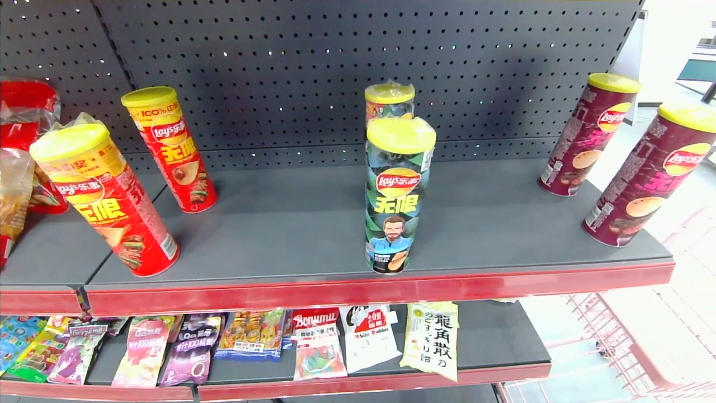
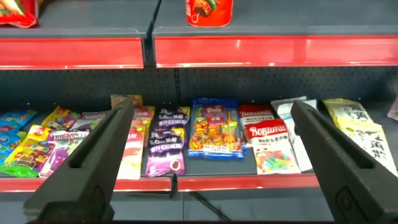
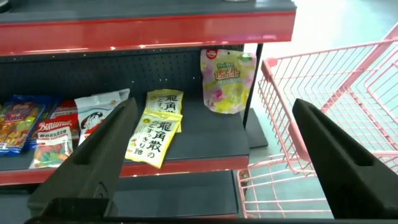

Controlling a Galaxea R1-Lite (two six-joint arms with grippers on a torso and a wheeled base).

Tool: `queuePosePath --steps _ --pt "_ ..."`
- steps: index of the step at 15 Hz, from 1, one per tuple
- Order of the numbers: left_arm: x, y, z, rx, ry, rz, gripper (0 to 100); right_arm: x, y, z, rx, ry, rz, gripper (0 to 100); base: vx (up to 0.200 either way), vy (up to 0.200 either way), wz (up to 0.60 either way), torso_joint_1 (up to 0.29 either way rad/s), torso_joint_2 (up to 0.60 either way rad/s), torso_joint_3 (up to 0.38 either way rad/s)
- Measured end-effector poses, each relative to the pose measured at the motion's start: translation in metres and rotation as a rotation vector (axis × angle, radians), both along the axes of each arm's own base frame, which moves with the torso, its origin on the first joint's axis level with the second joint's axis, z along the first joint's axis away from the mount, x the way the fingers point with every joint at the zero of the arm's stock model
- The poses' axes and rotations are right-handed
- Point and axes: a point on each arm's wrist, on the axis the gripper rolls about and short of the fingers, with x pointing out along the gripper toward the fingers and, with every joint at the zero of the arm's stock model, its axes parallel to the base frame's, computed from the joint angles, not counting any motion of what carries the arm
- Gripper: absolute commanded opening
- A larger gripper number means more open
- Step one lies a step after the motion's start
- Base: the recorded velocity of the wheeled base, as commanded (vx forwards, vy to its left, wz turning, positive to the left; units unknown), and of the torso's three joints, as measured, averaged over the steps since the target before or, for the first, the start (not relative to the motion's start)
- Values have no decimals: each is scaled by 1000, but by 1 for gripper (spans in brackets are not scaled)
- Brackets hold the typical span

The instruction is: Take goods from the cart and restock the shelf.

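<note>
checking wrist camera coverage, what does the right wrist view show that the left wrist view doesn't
Only the right wrist view: the pink wire cart and a pale yellow snack bag by the back panel. Only the left wrist view: the base of a red chip can on the upper shelf and purple candy bags. Both: the lower shelf, the yellow packet with black characters and the red-and-white packets.

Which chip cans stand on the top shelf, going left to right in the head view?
front red can, back red can, front green can, the can behind it, back maroon can, front maroon can
</note>
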Motion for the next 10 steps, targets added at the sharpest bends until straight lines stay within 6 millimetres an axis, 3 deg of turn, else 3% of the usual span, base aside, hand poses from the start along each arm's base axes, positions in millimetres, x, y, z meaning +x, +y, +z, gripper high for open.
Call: queuePosePath --steps 10 --pt "0 0 0 0 1 -1 100 0 0 0 -3 0 -4 100 0 0 0 0 0 0"
